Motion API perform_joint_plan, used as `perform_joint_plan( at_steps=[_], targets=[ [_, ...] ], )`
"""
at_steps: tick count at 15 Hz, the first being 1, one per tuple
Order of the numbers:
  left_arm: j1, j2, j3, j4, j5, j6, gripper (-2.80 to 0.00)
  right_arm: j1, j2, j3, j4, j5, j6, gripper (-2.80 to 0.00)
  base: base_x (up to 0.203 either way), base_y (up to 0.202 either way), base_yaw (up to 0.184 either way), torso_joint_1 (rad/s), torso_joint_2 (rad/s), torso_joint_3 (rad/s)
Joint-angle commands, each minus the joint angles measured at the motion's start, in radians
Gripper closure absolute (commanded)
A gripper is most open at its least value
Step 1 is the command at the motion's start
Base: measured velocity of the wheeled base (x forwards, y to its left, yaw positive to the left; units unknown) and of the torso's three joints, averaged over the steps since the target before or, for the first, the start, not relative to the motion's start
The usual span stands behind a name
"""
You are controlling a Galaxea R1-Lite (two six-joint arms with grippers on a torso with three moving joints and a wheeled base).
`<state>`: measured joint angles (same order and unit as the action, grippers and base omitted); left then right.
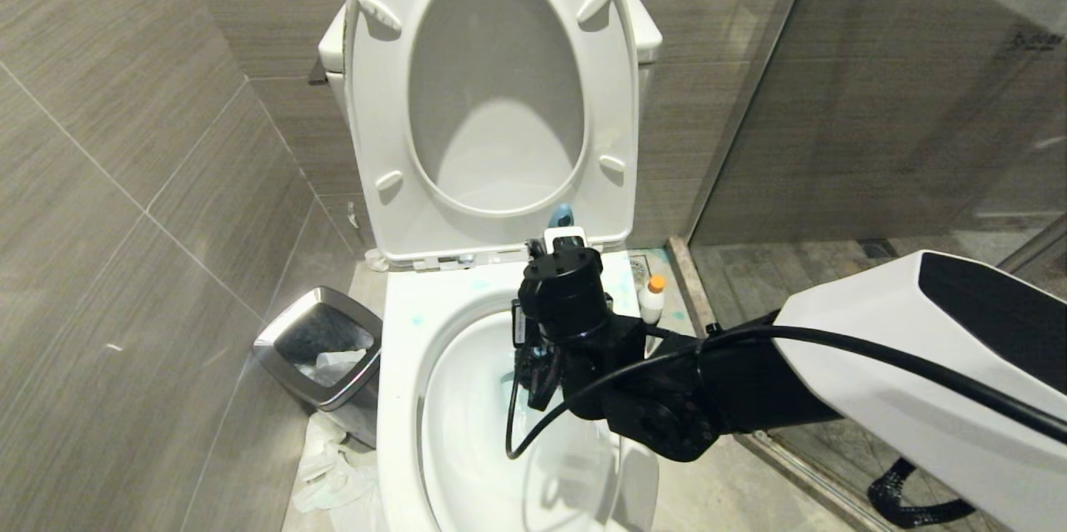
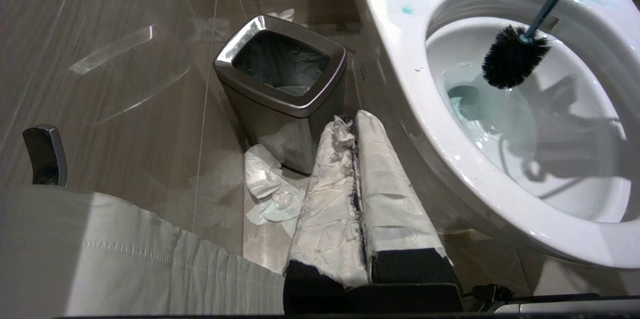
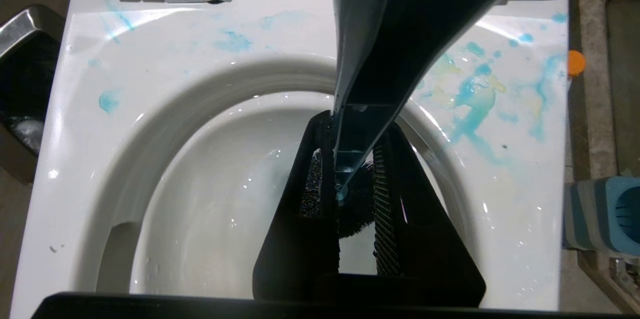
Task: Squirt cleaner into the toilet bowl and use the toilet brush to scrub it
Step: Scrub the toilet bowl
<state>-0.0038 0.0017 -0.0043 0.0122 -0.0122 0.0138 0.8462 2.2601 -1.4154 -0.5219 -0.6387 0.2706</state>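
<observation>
1. While the toilet brush (image 2: 517, 56) is hanging inside the toilet bowl (image 2: 400, 74), upper right of the left wrist frame, you are handling something light but long: a stiff slim handle with springy black bristles, likely wet and prone to flicking drops.
2. You are gripping it high on the handle; the right gripper (image 3: 350, 179) is clamping the shaft between its ribbed pads, at centre of the right wrist frame.
3. The left gripper (image 2: 356, 194) is sitting shut, parked well short of the waste bin (image 2: 280, 84).
4. You are getting the bristle head whole only from the left wrist view; the cleaner (image 1: 652, 298), right of the bowl, is showing whole only in the head view.
</observation>
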Motion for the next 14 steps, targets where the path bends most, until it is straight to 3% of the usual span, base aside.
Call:
perform_joint_plan(
  at_steps=[1,14],
  targets=[
    [0.0,0.001,0.001,0.0,0.001,0.0,0.0,0.003,0.069,-0.069,-0.004,-0.006,-0.007,0.0,0.0,0.0,0.0,0.0,0.0,0.0],
    [0.0,0.001,0.0,0.0,0.0,0.0,0.0,0.116,0.18,-0.252,-0.008,-0.023,-0.05,0.0,0.0,0.0,0.0,0.0,0.0,0.0]
  ],
)
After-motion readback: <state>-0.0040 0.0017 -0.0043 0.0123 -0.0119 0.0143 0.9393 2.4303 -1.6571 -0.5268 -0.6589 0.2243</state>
